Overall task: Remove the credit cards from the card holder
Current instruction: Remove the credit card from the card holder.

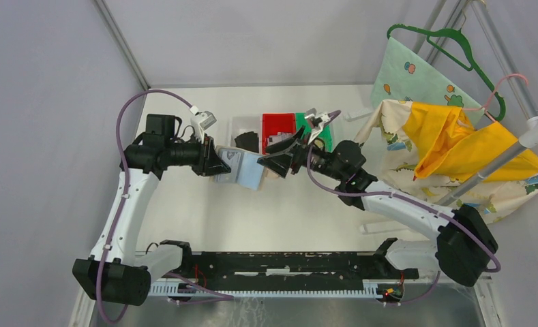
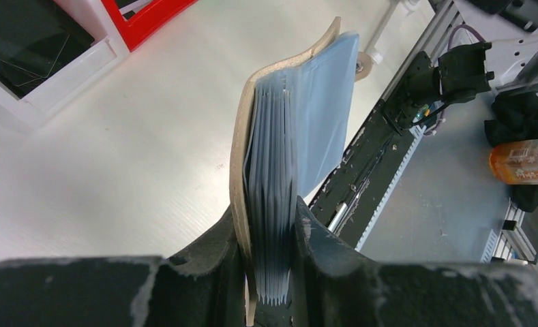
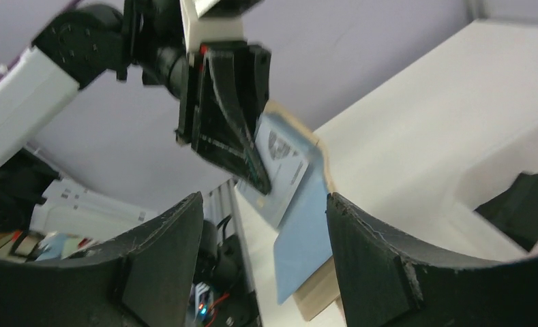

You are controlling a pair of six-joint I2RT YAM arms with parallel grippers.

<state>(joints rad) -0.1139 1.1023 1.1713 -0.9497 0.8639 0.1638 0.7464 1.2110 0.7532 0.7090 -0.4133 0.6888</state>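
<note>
The left gripper [image 2: 269, 272] is clamped on the card holder [image 2: 300, 122], pinching its beige cover and the stack of bluish clear sleeves at one end. The rest of the holder juts out above the white table [image 1: 286, 211], in front of the white bin [image 1: 233, 126] and the red bin [image 1: 277, 122]. The right gripper [image 3: 264, 204] faces the holder's free end, jaws spread wide and holding nothing. A printed card can be seen in one of the sleeves.
</note>
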